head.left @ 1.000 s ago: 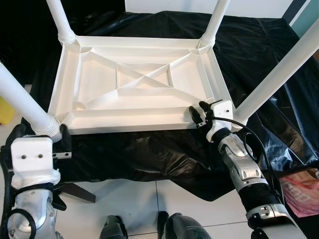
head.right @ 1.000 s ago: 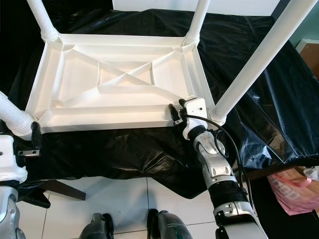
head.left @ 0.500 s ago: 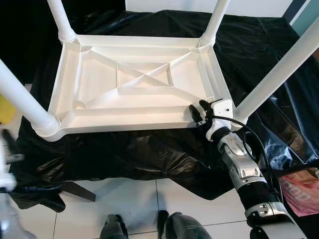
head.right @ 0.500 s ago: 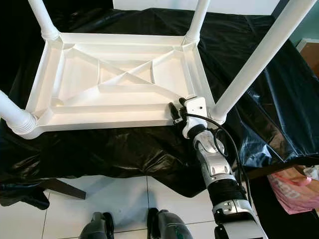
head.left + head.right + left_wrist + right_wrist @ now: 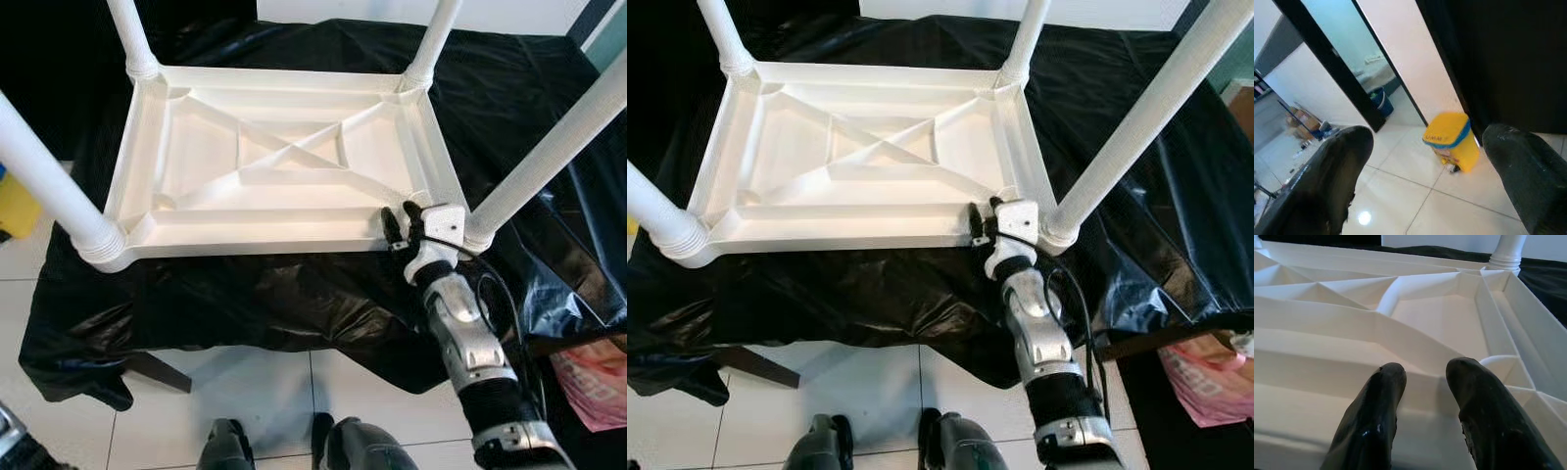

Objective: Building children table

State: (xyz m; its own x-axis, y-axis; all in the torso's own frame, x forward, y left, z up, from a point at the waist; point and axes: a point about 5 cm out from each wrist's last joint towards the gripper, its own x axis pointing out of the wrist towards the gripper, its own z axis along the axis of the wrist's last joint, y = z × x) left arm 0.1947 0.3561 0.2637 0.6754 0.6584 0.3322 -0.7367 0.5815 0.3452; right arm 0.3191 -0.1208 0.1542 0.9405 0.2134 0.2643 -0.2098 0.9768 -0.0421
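The right arm (image 5: pixel 468 338) reaches forward, silver forearm angled up to its wrist, and the right pincer (image 5: pixel 403 224) holds its two black fingers (image 5: pixel 1374 421) slightly parted, tips pointing ahead. The left pincer (image 5: pixel 1425 181) is raised with its fingers (image 5: pixel 1327 176) spread wide.

White glossy floor tiles (image 5: pixel 265 392) with grey joints run under a black sheet (image 5: pixel 294 294) draped over a low surface. A yellow bin (image 5: pixel 1448 141) stands on the tiles beside a dark door frame (image 5: pixel 1327 58) and a pale wall (image 5: pixel 1400 44).
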